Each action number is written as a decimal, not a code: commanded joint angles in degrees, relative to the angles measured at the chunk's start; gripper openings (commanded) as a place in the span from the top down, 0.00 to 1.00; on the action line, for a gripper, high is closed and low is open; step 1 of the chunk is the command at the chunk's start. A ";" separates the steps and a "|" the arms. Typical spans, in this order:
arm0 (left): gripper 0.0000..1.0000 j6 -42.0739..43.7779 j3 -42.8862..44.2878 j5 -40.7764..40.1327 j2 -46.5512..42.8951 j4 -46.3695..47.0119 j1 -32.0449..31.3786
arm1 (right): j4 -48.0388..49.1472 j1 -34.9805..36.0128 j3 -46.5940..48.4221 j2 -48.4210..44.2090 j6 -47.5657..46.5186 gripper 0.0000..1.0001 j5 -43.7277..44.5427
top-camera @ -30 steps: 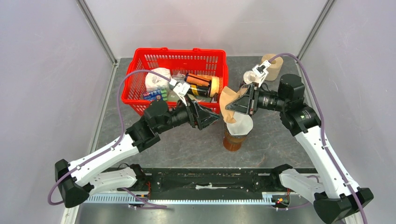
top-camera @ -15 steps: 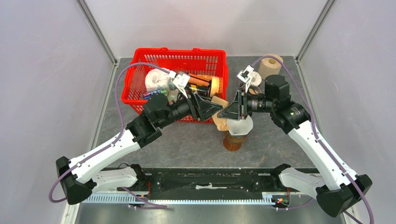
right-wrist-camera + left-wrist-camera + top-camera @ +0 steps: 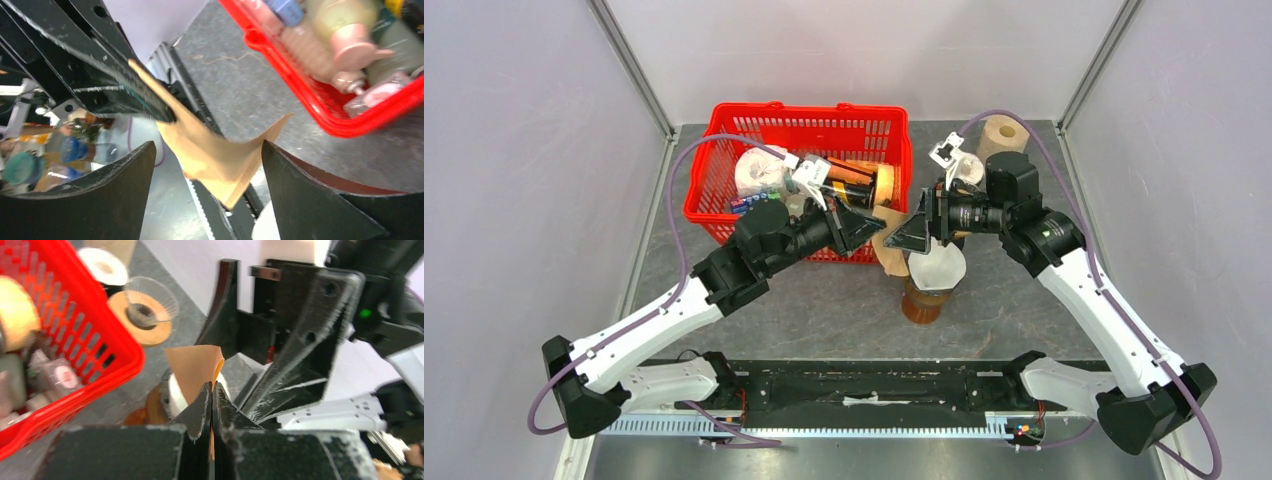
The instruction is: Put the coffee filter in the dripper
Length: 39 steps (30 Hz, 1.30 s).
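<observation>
One filter (image 3: 890, 258) is being pinched by the left gripper (image 3: 876, 228) just beside the one dripper (image 3: 939, 268); the right gripper (image 3: 912, 233) is being held spread.

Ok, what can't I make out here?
The dripper inside: in the top view, the right pincer and the coffee filter cover part of it.
The dripper in the left wrist view: mostly behind the left pincer and coffee filter.
Labels in the basket: blurred in wrist views, too small from above.

Coffee filter (image 3: 891, 256) pinched in the left jaws, beside the white dripper (image 3: 939, 270) and right jaws
</observation>
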 commanded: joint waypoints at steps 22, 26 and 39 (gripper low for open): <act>0.98 -12.81 17.53 -30.27 6.91 -23.00 -0.29 | 4.34 18.48 4.28 2.65 -25.33 0.03 36.26; 0.98 -12.63 16.91 -29.56 6.46 -22.90 -0.46 | 3.49 18.55 5.12 3.63 -25.37 0.03 41.35; 0.98 -10.66 15.60 -28.26 5.70 -22.68 -0.62 | 2.63 18.57 5.49 2.27 -24.93 0.03 43.64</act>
